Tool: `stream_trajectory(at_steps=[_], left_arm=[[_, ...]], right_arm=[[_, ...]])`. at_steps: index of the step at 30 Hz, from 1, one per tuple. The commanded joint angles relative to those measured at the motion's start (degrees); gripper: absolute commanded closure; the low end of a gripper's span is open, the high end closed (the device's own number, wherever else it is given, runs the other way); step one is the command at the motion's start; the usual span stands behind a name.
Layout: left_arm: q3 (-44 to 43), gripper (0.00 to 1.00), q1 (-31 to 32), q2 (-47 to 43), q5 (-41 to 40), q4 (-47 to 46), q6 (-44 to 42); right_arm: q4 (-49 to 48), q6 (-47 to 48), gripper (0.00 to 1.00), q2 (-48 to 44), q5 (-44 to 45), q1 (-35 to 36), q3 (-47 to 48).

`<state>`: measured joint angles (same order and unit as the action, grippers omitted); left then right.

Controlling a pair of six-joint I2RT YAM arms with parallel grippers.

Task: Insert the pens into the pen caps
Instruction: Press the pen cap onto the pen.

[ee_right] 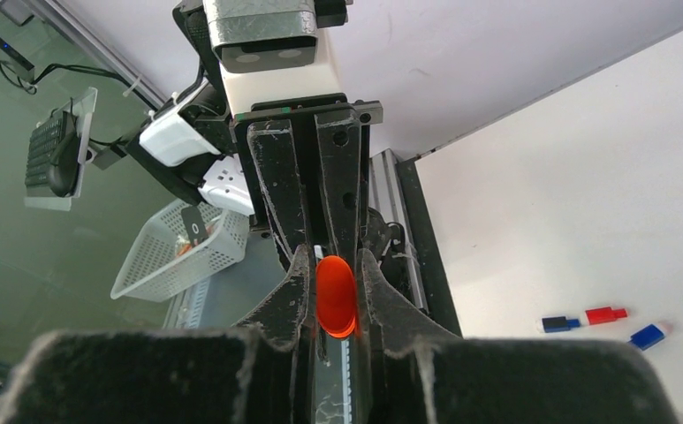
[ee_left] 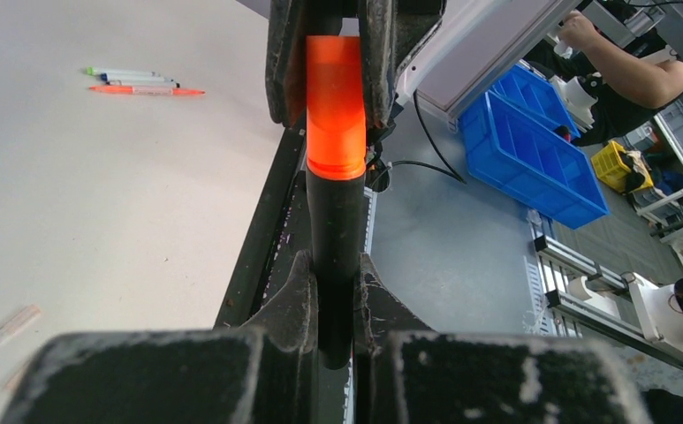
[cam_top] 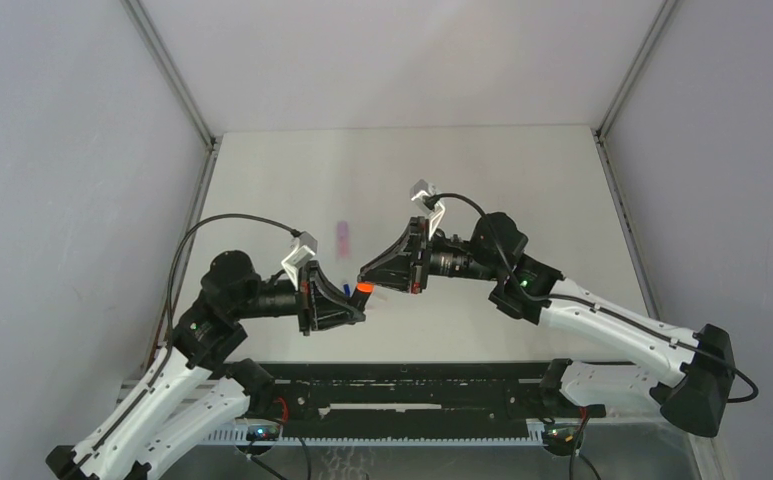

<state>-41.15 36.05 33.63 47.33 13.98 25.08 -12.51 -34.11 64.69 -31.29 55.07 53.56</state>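
A stubby black highlighter [ee_left: 336, 230] is clamped in my left gripper [ee_left: 336, 258], which is shut on its barrel. A bright orange cap [ee_left: 335, 106] sits over the highlighter's far end, flush with the black body. My right gripper [ee_right: 334, 256] is shut on this cap [ee_right: 336, 296], seen end-on between its fingers. From above, the two grippers [cam_top: 352, 308] [cam_top: 367, 277] meet tip to tip over the near table with the orange cap [cam_top: 362, 288] between them. Three thin pens [ee_left: 134, 80] lie together on the table. Dark blue [ee_right: 560, 324], red [ee_right: 605, 314] and blue [ee_right: 648, 336] caps lie apart.
A lilac highlighter [cam_top: 343, 237] lies on the table behind the grippers. A pale short piece [ee_left: 15, 322] lies near the left gripper. The black rail [cam_top: 412, 385] runs along the table's near edge. A white mesh basket [ee_right: 178, 252] and blue bins [ee_left: 532, 150] stand off the table.
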Motion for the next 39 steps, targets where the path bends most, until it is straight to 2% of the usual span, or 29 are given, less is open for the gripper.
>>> stream_trajectory(at_steps=[1,18,26,39], left_arm=[[-3.4,1.00,-2.9,-0.1,-7.9,-25.8,1.2],[-4.5,1.00,-7.5,0.6,-7.6,-31.1,5.2],[-5.5,1.00,-7.9,0.5,-7.6,-31.6,5.2],[-6.7,1.00,-12.1,-0.4,-9.8,-31.7,4.5]], right_arm=[[19.2,-1.4,1.00,6.0,-9.8,6.2,-4.6],[22.0,-1.2,1.00,9.9,-14.2,8.9,-5.9],[22.6,-0.9,1.00,11.4,-17.3,9.8,-5.9],[26.4,-0.3,1.00,13.9,-19.9,10.7,-5.9]])
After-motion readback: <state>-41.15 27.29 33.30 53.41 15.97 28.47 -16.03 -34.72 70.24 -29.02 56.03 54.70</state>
